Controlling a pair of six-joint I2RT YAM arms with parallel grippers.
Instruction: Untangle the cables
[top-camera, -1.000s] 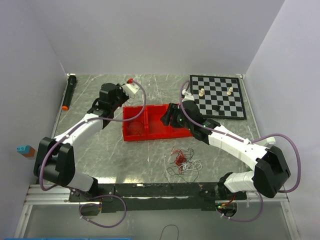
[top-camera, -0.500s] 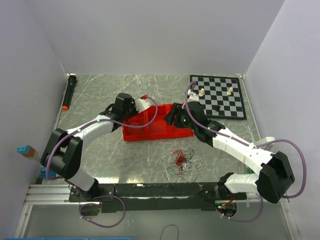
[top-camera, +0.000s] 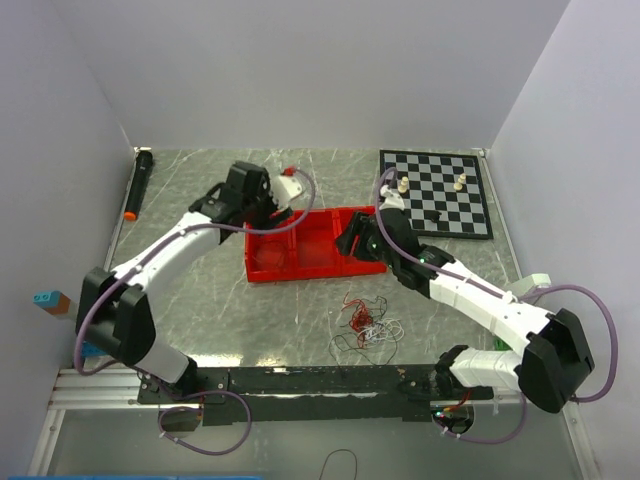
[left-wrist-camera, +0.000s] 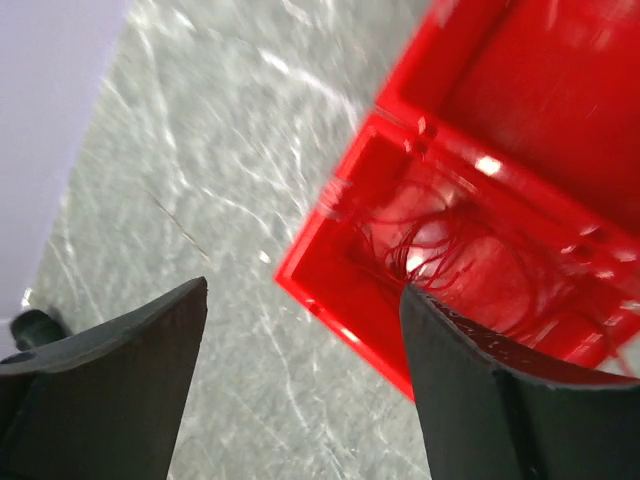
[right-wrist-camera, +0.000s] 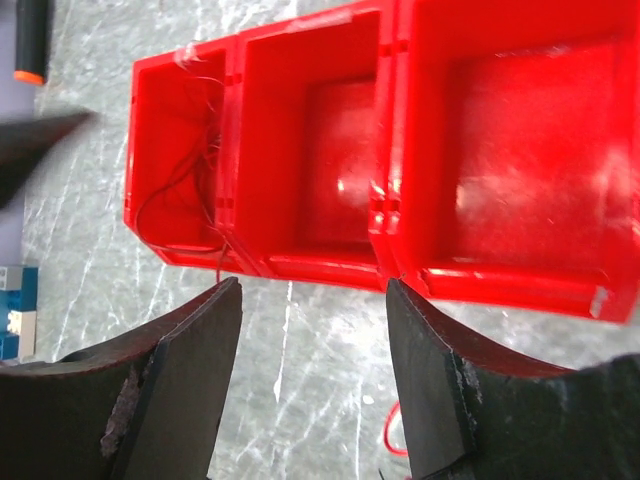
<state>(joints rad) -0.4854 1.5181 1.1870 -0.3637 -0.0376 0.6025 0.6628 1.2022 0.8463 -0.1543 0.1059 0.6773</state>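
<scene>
The cables are seen in a loose tangle on the table, just in front of the red bin. No single long axis can be made out: red strands are bunched at the far side and white at the right, with a black loop at the near left. More red wire is coiled in the bin's left compartment. The left gripper is spread wide and empty above that compartment. The right gripper is likewise spread wide, with nothing gripped, over the bin's near wall.

Plain pale walls on three sides, grey marbled tabletop, even light
</scene>
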